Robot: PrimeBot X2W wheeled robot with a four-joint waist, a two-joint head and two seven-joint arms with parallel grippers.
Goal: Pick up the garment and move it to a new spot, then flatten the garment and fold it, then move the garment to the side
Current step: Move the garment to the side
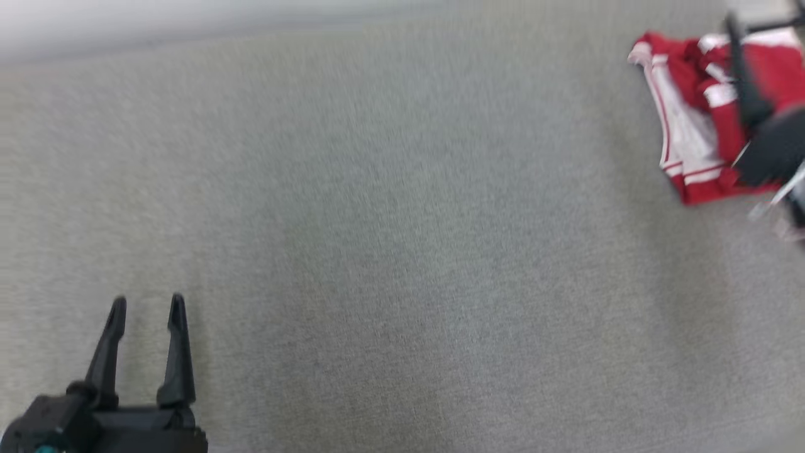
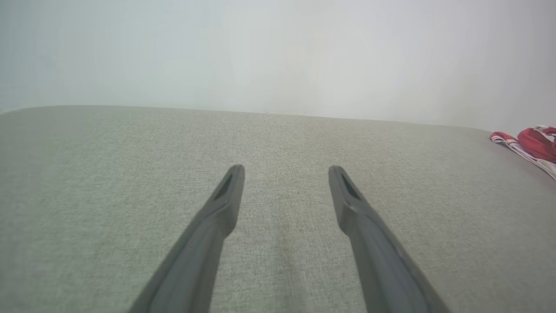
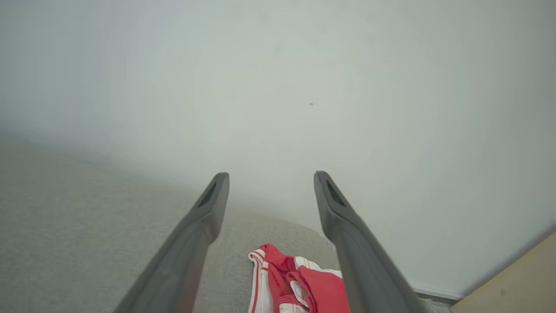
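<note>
Beneath my right claw (image 3: 271, 178), whose two long, dark, tapered fingers (image 3: 195, 226) stand released and grasp nothing, the garment (image 3: 299, 282) lies crumpled: red cloth with white panels and stripes, on the grey woven tabletop (image 3: 87, 243). Well apart from it, my left claw (image 2: 286, 171) is likewise released over bare weave. Right wrist view adds a pale wall (image 3: 304, 87) and a tan wedge (image 3: 512, 287). Head view, blurred, takes in both claws and the garment together.
</note>
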